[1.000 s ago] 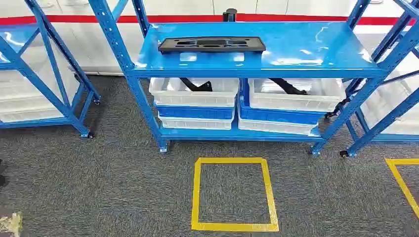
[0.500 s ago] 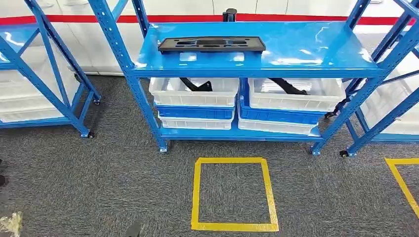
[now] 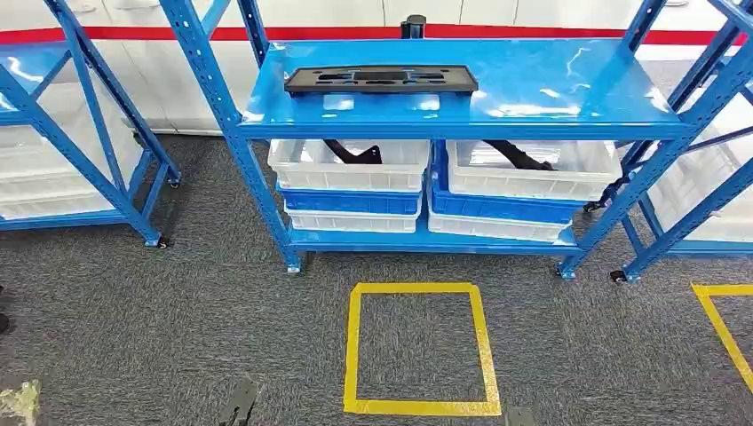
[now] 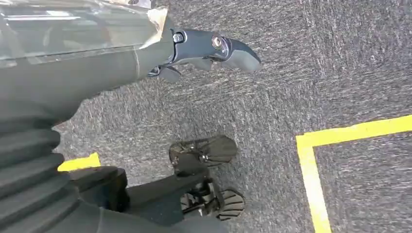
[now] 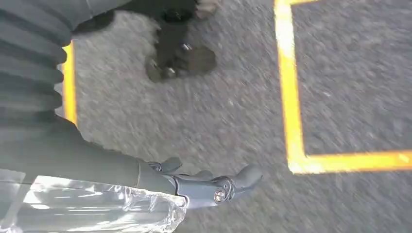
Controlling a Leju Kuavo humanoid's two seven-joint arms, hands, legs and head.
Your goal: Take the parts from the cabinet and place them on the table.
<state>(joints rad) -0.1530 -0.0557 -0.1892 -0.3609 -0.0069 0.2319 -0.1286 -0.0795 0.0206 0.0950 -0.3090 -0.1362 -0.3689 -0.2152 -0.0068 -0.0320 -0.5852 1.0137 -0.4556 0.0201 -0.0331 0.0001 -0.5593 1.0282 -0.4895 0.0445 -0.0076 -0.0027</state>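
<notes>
The rack (image 3: 444, 124) stands just ahead with the black part (image 3: 380, 80) lying flat on its top shelf, untouched; white bins (image 3: 348, 164) sit below. Since a second ago both arms have begun rising: the left hand (image 3: 238, 404) and right hand (image 3: 519, 415) now edge into the head view's bottom, so the reach is likely starting. Left fingers (image 4: 214, 48) and right fingers (image 5: 228, 184) are extended, loosely spread, holding nothing above the carpet (image 3: 178, 311).
</notes>
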